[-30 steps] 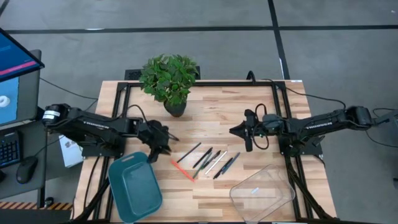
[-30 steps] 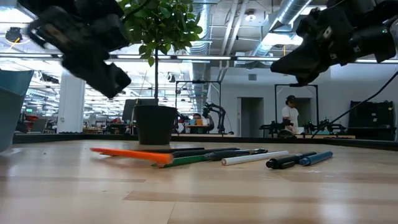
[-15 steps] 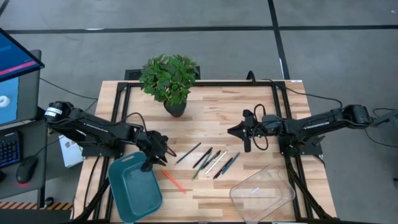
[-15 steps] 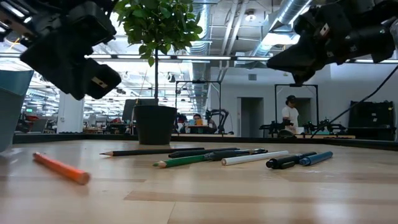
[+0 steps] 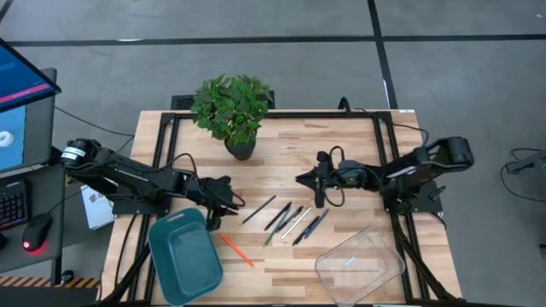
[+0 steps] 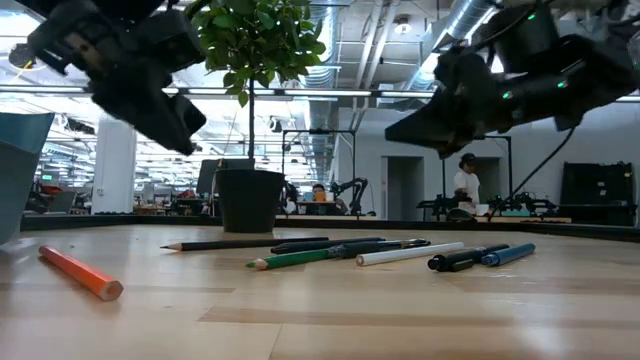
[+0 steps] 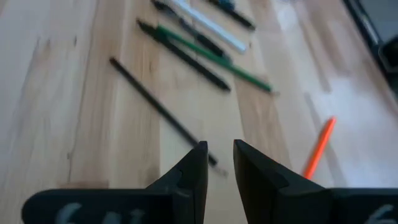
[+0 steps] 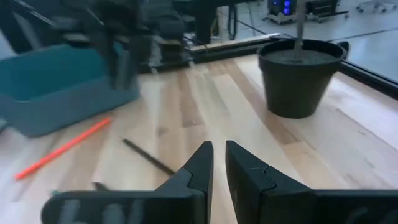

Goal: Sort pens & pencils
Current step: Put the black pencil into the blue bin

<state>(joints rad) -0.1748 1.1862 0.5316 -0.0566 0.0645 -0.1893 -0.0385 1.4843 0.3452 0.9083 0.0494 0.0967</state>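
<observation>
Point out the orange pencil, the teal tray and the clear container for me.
orange pencil [image 5: 237, 250]: high view, middle of its shaft.
teal tray [image 5: 167, 228]: high view, on its rim, at the corner by the left arm.
clear container [image 5: 388, 256]: high view, on its rim, right-hand side.
</observation>
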